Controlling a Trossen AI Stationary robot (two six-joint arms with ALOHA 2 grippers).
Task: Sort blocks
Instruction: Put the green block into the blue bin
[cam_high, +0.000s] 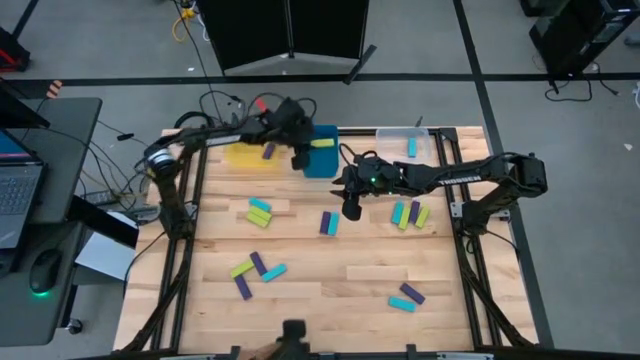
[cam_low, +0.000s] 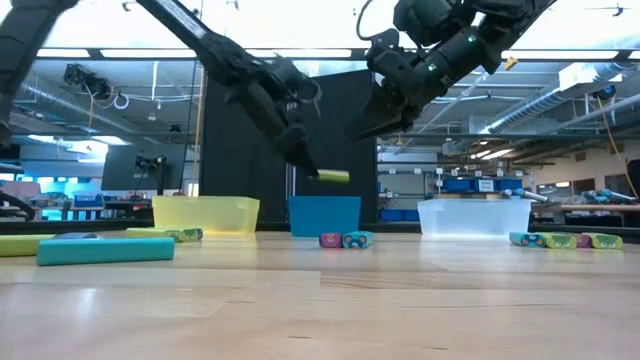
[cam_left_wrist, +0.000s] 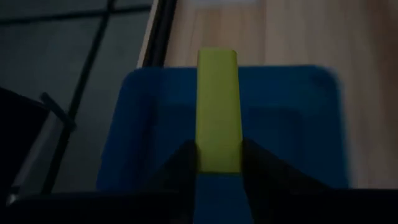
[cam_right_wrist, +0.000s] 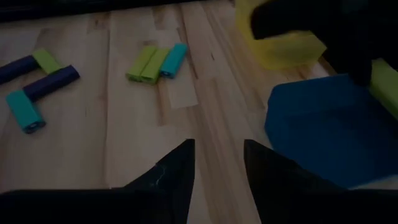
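My left gripper (cam_high: 305, 155) hangs over the blue bin (cam_high: 322, 168) at the table's far edge, shut on a lime block (cam_left_wrist: 217, 106). My right gripper (cam_right_wrist: 217, 158) is open and empty, raised above bare wood near the table's middle (cam_high: 350, 205). A purple block (cam_high: 268, 150) lies in the yellow bin (cam_high: 240, 155). A cyan block (cam_high: 411, 147) lies in the clear bin (cam_high: 395, 140). Other purple, lime and cyan blocks lie flat in small groups on the table, such as the group of three (cam_high: 410, 213) and the pair (cam_high: 328, 222). My left gripper pinches the lime block between its two fingers (cam_left_wrist: 186, 163) at the block's near end (cam_left_wrist: 217, 158). The rest of the block sticks out past the fingertips. The fingers slant down from the table's left. The block (cam_low: 333, 177) is level and lifted clear above the blue bin (cam_low: 325, 215).
More block groups lie at the table's left middle (cam_high: 260, 212), near left (cam_high: 255, 270) and near right (cam_high: 407, 297). The three bins stand in a row along the far edge. Bare wood shows between the groups. A side table with a laptop stands off to the left.
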